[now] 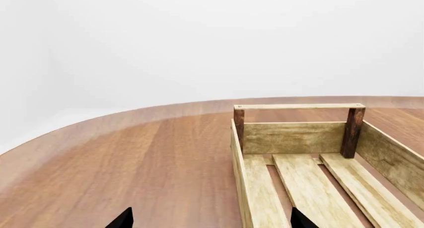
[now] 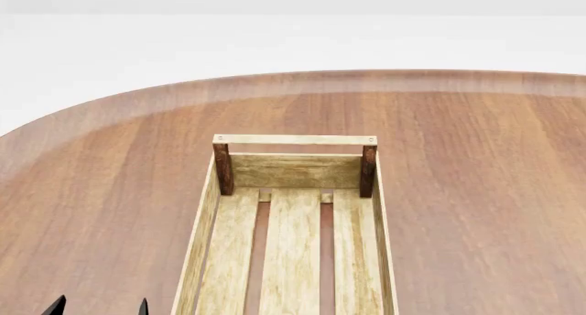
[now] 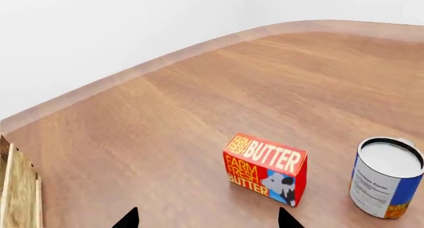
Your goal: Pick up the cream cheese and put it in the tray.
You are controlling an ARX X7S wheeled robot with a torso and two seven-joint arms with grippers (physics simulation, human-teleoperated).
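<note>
The tray sits on the bench; the left tool is spread apart; the right tool too, near the butter box and can.

The tray ran off the head view's lower edge, its near end unseen, and only a sliver of it showed in the right wrist view. Just the dark fingertips of the left gripper and the right gripper were in frame. The cream cheese appeared nowhere. The can's label text was too small to read.
</note>
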